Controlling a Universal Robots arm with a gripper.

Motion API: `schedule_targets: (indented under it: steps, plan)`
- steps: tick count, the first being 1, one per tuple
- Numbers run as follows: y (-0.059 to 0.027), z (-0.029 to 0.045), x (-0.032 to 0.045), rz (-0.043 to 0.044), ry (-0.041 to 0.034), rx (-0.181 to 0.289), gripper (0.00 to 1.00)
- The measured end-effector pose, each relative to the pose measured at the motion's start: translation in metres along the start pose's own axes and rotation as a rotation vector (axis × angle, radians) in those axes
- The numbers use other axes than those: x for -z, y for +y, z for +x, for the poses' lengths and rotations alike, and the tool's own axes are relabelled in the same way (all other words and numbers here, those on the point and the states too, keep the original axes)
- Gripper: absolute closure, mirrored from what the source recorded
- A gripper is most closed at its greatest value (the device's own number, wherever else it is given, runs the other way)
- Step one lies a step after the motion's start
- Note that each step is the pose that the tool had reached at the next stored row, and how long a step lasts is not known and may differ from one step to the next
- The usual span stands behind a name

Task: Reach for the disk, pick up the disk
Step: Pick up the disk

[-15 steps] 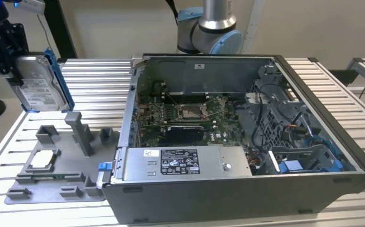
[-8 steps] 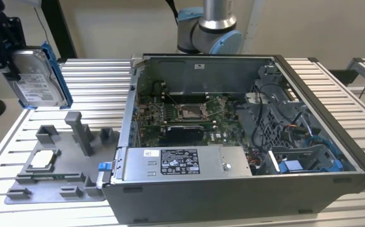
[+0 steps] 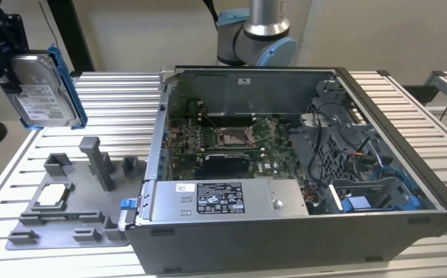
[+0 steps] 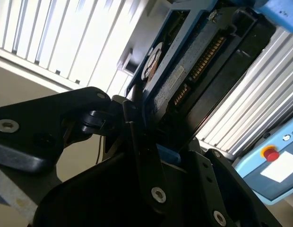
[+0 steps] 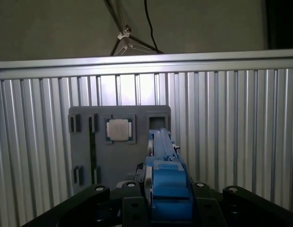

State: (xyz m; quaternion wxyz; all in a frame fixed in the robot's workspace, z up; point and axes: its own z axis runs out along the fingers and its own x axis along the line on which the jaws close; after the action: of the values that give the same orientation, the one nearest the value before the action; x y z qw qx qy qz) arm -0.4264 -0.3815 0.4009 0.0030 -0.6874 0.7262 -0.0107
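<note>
- The black pincer (image 3: 8, 66) is shut tight on the disk (image 3: 45, 92), a flat silver metal box with a white label and bright blue plastic rails
- In the second wrist view its black fingers (image 4: 137, 142) squeeze the disk (image 4: 193, 61) from two sides
- The disk hangs on its edge, I think so the grip is firm and it cannot slip
- It is high above the flat grey plastic tray (image 3: 84, 191) and touches nothing but the pincer, so the pick-up looks done
- In the first wrist view the disk (image 5: 166, 175) shows edge-on over the tray (image 5: 85, 142)
- A small square silver chip (image 3: 53, 194) sits in a pocket of the tray, which keeps it in place
- The big open grey computer case (image 3: 231, 249) stands just beside the tray, on the exterior view's right
- Tray and case both rest on a table of silver metal slats (image 3: 115, 110)
</note>
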Motion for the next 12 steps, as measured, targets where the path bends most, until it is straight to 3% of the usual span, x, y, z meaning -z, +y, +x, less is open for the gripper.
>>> schedule_targets:
  steps: [12]
  plan:
    - [-0.0003, 0.0001, 0.0175, 0.0, 0.0007, 0.0, 1.0]
